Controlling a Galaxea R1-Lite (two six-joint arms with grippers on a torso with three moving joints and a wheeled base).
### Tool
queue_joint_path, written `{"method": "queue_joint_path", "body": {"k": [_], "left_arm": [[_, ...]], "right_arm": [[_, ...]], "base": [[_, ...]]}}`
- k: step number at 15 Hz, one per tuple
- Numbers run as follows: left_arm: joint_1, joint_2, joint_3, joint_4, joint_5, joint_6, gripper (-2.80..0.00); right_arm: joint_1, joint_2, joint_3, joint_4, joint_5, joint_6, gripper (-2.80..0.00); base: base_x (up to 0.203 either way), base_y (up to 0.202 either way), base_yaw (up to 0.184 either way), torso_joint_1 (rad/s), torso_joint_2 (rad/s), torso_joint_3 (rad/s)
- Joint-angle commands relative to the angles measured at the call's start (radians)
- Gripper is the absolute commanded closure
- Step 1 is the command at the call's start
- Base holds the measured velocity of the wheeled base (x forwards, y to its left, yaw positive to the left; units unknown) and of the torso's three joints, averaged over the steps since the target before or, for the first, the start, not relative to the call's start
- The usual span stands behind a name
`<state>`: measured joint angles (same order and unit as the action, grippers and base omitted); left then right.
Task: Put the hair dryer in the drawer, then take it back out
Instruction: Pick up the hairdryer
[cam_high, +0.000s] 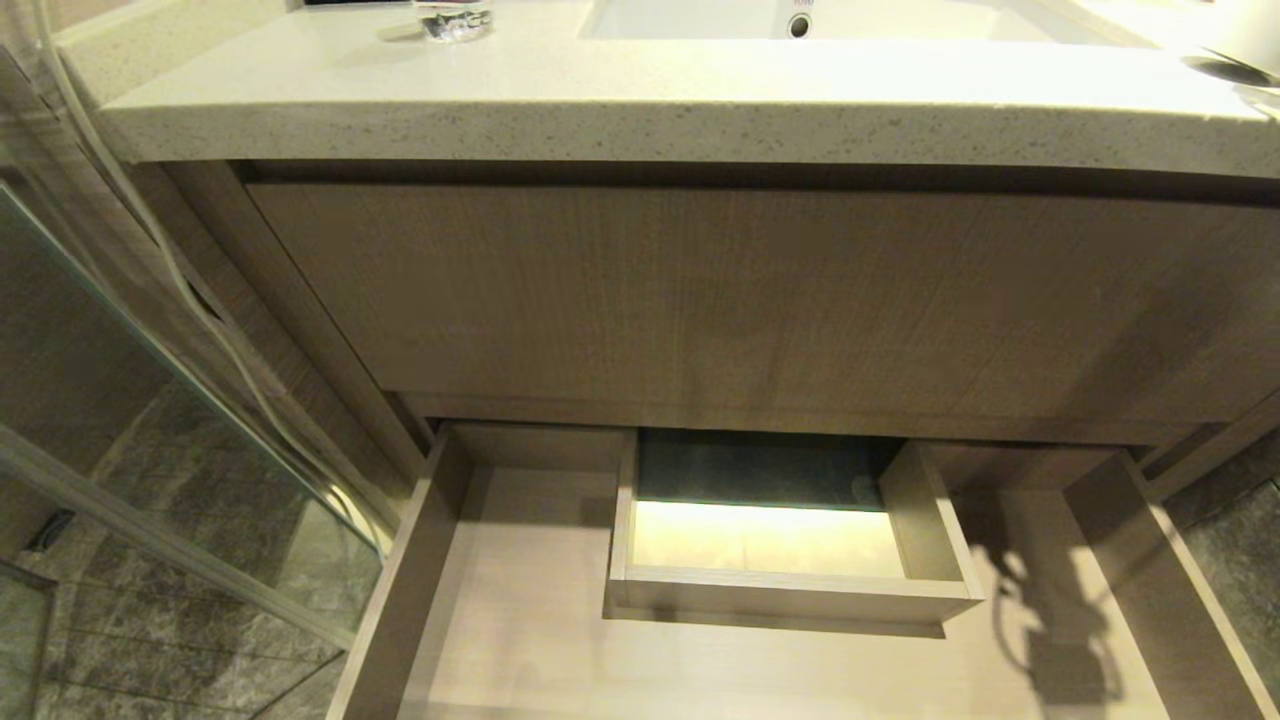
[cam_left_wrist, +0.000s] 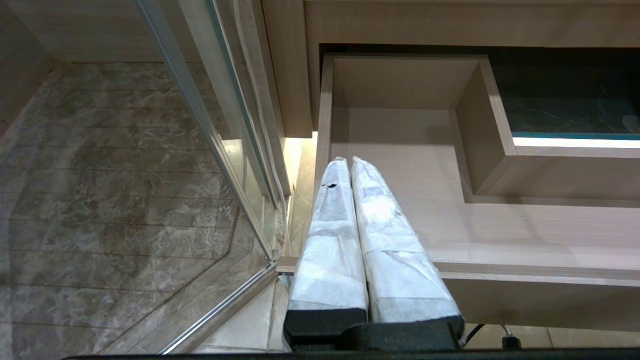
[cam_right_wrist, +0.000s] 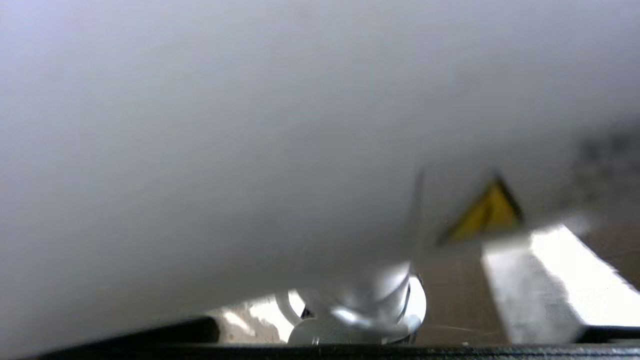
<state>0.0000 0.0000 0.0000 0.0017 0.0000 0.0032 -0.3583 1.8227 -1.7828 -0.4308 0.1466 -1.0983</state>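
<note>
Fingers (cam_left_wrist: 350, 210) of the left gripper (cam_left_wrist: 348, 165), wrapped in white crinkled film, lie pressed together tip to tip with nothing between them. In the left wrist view they hang over the left front corner of the drawer (cam_left_wrist: 450, 235), above its bare floor. The right gripper cannot be told: its wrist view is almost filled by a smooth, pale, blurred surface pressed close to the lens, probably the hair dryer (cam_right_wrist: 250, 150), though its outline is not clear. A yellow triangle label (cam_right_wrist: 487, 212) and a shiny round metal part (cam_right_wrist: 360, 310) show at its edge, both blurred. Neither arm appears in the head view, and no hair dryer lies in the visible part of the drawer; only a dark shadow (cam_high: 1060, 640) of an indistinct shape falls on the drawer floor at the right.

The drawer stands pulled out, a wide shallow tray of light wood-grain board, its front edge cut off by the head view. A boxed cut-out (cam_high: 790, 590) sits at its middle rear, open to dark stone floor and a bright strip of light below. Above it rises the taller wood-grain front (cam_high: 760, 300), flat and handleless. Farther on lies the speckled stone bench (cam_high: 640, 110) with a white basin (cam_high: 800, 20) and a glass tumbler (cam_high: 452, 18), both partly cropped. At the left stands a glass shower panel (cam_high: 150, 420) over grey marbled floor tiles (cam_left_wrist: 100, 200).
</note>
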Motion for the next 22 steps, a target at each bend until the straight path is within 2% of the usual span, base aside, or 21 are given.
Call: {"method": "queue_joint_path", "body": {"k": [1, 14, 22], "left_arm": [[0.000, 0.000, 0.000, 0.000, 0.000, 0.000, 0.00], [0.000, 0.000, 0.000, 0.000, 0.000, 0.000, 0.00], [0.000, 0.000, 0.000, 0.000, 0.000, 0.000, 0.00]], "right_arm": [[0.008, 0.018, 0.002, -0.002, 0.001, -0.003, 0.00], [0.012, -0.098, 0.044, 0.005, -0.025, 0.012, 0.00], [0.012, -0.338, 0.233, -0.003, -0.045, 0.013, 0.00]], "base": [[0.000, 0.000, 0.000, 0.000, 0.00, 0.000], [0.000, 0.000, 0.000, 0.000, 0.00, 0.000], [0.000, 0.000, 0.000, 0.000, 0.00, 0.000]]}}
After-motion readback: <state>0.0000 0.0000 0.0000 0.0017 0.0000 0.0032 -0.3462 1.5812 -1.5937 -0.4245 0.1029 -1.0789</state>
